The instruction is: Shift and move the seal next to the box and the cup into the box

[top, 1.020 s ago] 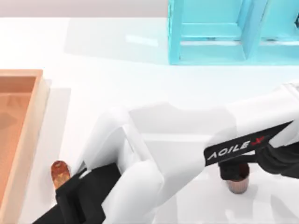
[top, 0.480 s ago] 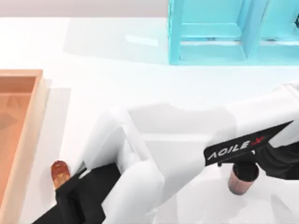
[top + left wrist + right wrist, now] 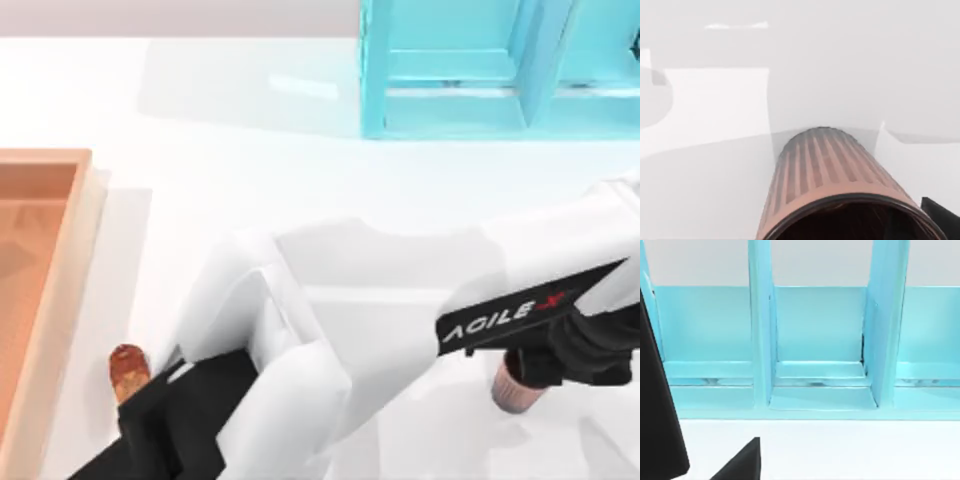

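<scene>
**Left gripper: cup in grip, carry to box pending**

Left gripper [image 3: 520,365]: at about 4 o'clock on the table [image 3: 250,150] in the top view, at the end of a forearm reaching across from the left side. The fingers are pressed onto the ribbed brown cup [image 3: 515,393]. In the left wrist view the cup sits close under the camera with its dark mouth toward it, and one black finger [image 3: 937,212] lies against its rim.

Right gripper [image 3: 705,440]: parked, fingers spread and holding nothing, facing the turquoise shelf unit [image 3: 470,70] at 1 o'clock.

Box [image 3: 60,290]: wooden tray at 9 o'clock, with nothing in the part that shows.

Seal [image 3: 127,368]: at 8 o'clock, just beside the box's near rim. This part of the task appears done.

Step in hand, as judged: carry the cup toward 9 o'clock and set it in the box.

Handling notes:
- Keep the grip steady, since ribbed sides may slip.
- Carry the cup high enough to pass the raised rim.
- Route the cup around the seal, not over it.
- Lower the cup well inside the box walls.
- Release only once the base rests flat.
</scene>
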